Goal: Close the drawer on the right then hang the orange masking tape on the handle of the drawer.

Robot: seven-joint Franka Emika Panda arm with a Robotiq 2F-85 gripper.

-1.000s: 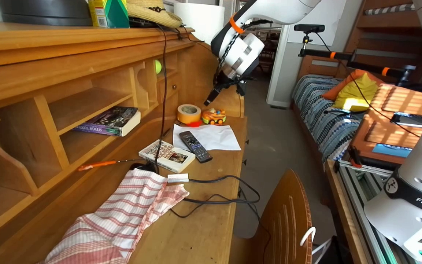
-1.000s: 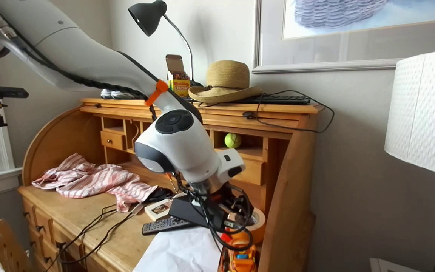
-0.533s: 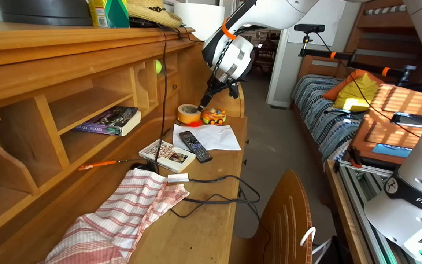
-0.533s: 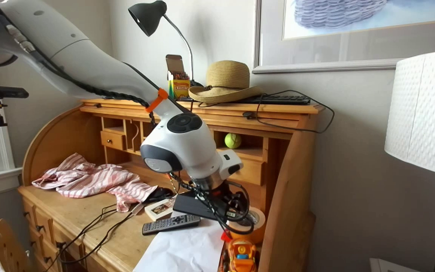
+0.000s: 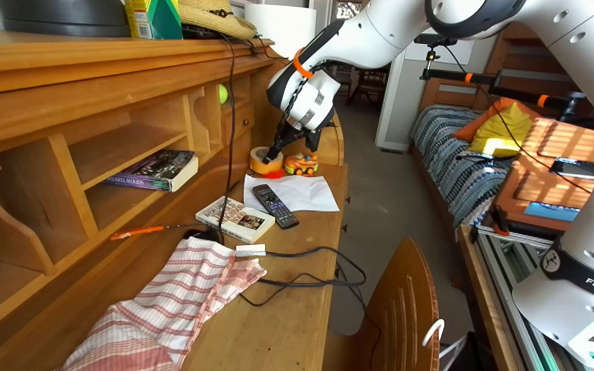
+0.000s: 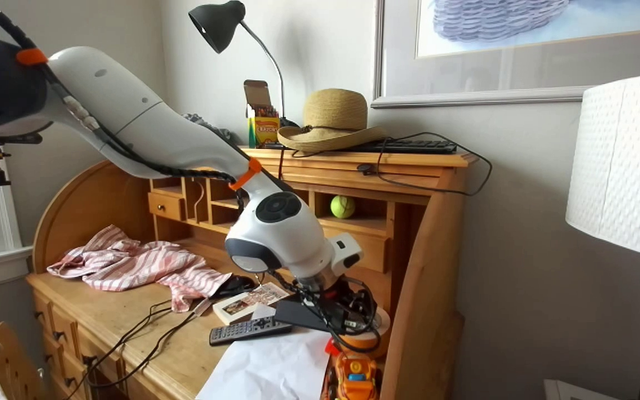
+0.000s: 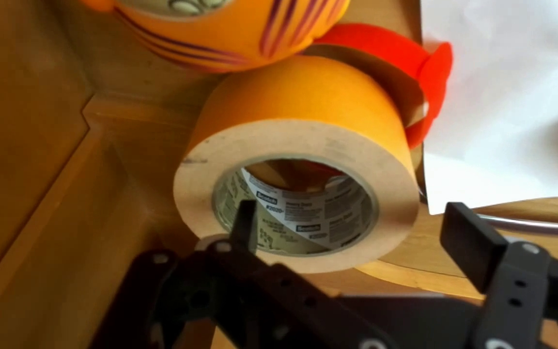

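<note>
Arm (image 5: 379, 36) has dropped lower and further left in an exterior view since a second ago, bringing the end effector (image 7: 351, 218) down to the tape (image 7: 308, 92). Tape itself hasn't shifted. End effector is spread wide, holding nothing: wrist view has one finger (image 7: 245, 225) lower centre, across the tape's hole, the other just right of the ring. Can't tell if the first finger is inside the hole or above it. Tape lies flat on the worktop (image 5: 256, 330), centre of the wrist view, toy car (image 5: 302, 164) and red piece (image 7: 380, 43) right beside it. Drawer (image 6: 373, 253) right of centre in an exterior view, partly behind the arm; can't tell if fully closed. Its round handle (image 5: 245, 122) shows upper centre in an exterior view. Remote (image 5: 276, 206) mid-frame, cloth (image 5: 158, 304) lower left.
</note>
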